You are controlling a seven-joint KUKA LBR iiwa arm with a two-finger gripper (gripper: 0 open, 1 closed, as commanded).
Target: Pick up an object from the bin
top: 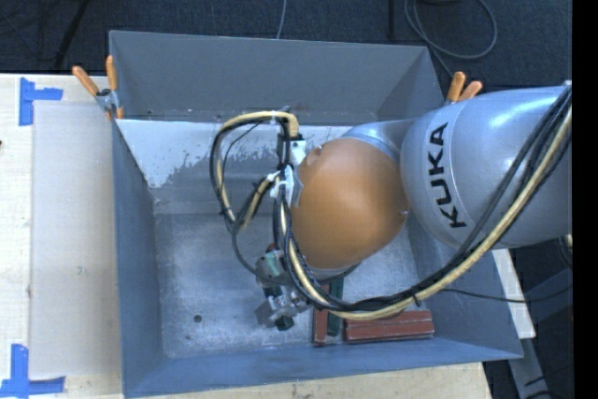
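Your gripper (278,311) sits low in the lower middle of the frame, just left of a flat, red-brown rectangular block (388,328) lying along the lower wall of the scuffed grey metal bin (177,266). You cannot tell whether it is apart or together. The likely risk is that the thin block, flat on smooth metal, slides away or the gripper scrapes the floor.

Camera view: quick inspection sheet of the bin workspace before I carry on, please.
Surface: grey bin floor, scuffed.
Job's things: flat reddish-brown block against the near wall, at the right.
Clutter: a dark green piece and a small reddish-brown piece, just left of the block.
Grippers: hand low near the floor, just left of the block.
Cables: loops on the wrist, hanging over the bin.
Surroundings: dark floor with loose leads beyond the far wall.
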